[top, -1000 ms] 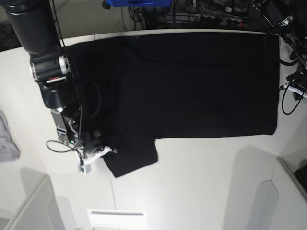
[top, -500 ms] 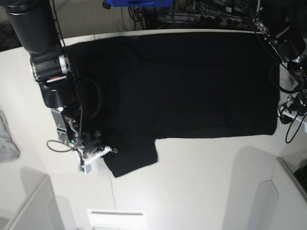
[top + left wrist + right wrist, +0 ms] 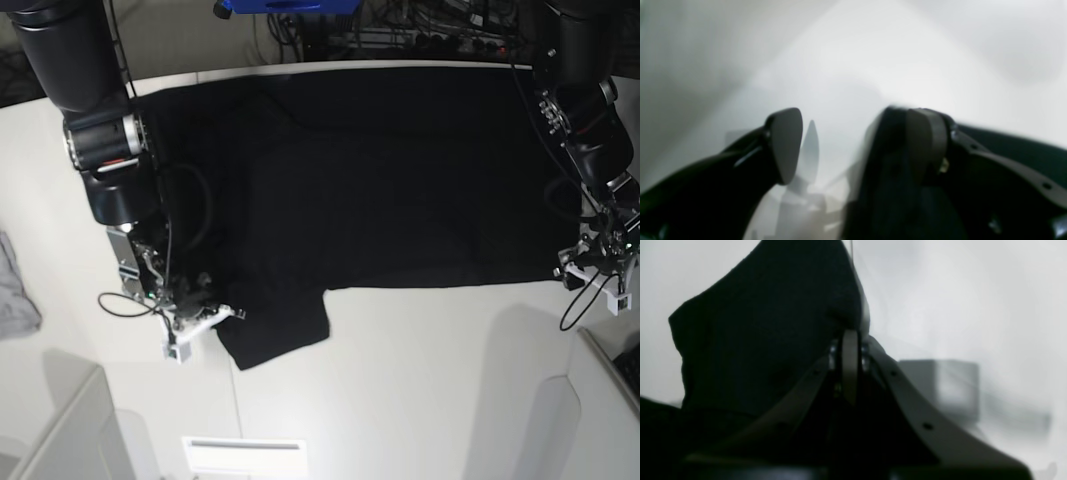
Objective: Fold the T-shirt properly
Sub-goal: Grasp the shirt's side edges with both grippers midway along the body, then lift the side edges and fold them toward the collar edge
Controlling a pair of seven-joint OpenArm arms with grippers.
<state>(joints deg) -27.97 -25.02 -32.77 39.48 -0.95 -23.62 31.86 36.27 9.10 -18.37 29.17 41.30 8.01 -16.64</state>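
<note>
T-shirt (image 3: 380,170) is lying spread flat across the upper middle of the desk (image 3: 400,380), one sleeve jutting toward lower left. Right gripper (image 3: 205,310) is pinching that sleeve, fingers clenched on the cloth, likely readying a fold. Left gripper (image 3: 590,265), fingers spread, is hovering at the hem corner, frame right.

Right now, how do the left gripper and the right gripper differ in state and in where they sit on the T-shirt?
The left gripper is open with a clear gap between its fingers; the right gripper is shut on the T-shirt. In the base view, the left gripper sits at the shirt's lower corner on the picture's right; the right gripper sits by the sleeve on the picture's left. Both are low at the shirt's near edge.
</note>
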